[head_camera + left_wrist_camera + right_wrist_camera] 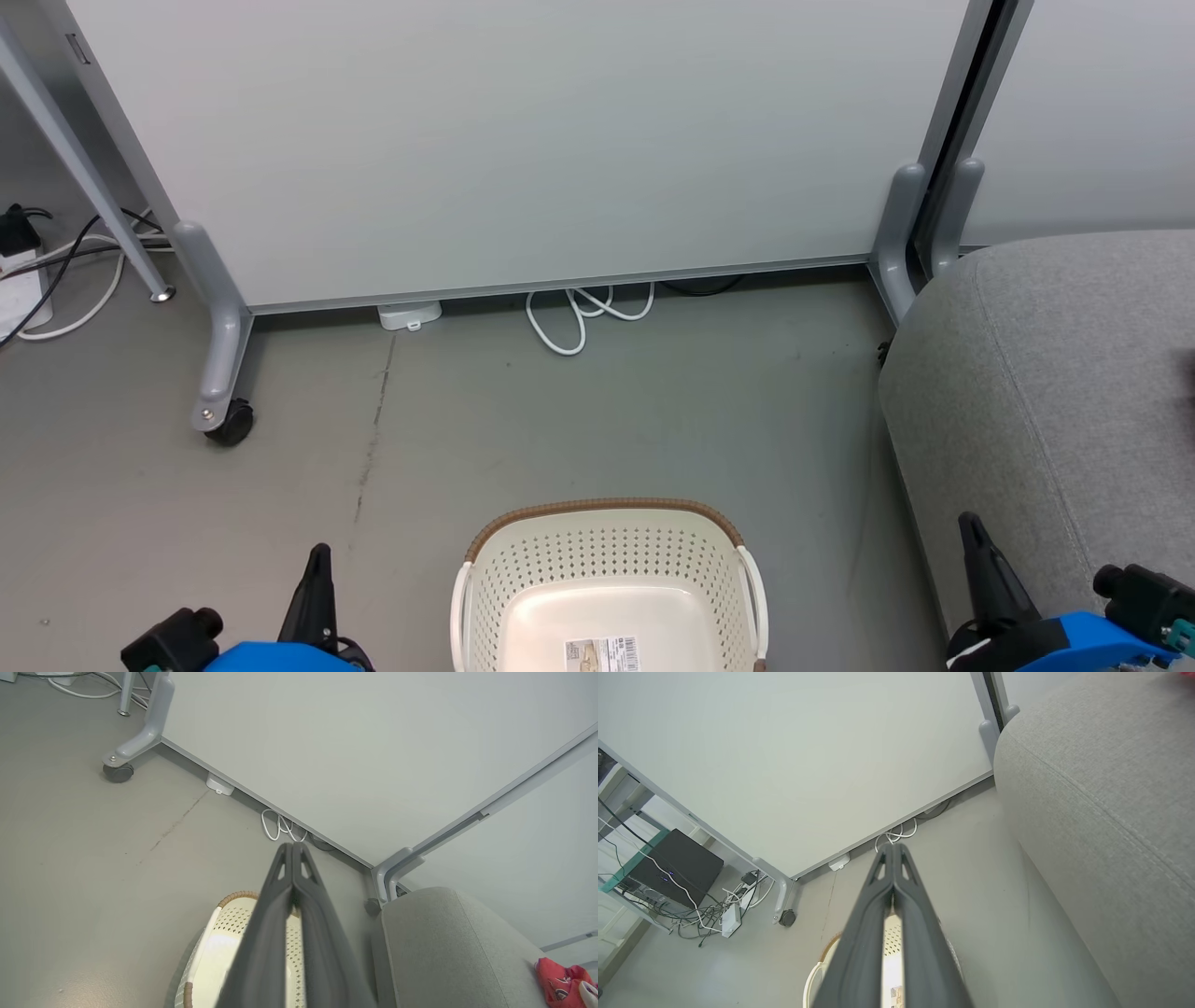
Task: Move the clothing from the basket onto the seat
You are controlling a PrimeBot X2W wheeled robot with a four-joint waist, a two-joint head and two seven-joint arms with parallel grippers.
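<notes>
The cream perforated basket (607, 569) stands on the floor at the bottom centre, and only a barcode sticker (602, 653) shows on its bare bottom. To its right is the grey seat (1055, 373). Red clothing (558, 982) lies on the seat (444, 942) at the far lower right of the left wrist view. My left gripper (320, 555) is shut with nothing in it, left of the basket. My right gripper (971, 527) is shut too, in front of the seat's edge. In the wrist views both the left gripper (293, 845) and the right gripper (893, 845) show closed fingers above the basket (219, 947) (822, 961).
A pale partition panel (523, 140) on grey wheeled feet (229, 425) closes off the far side. A white cable loop (579, 317) and a small white plug (409, 315) lie at its base. More cables (56, 271) and a shelf with a black box (672, 868) are to the left.
</notes>
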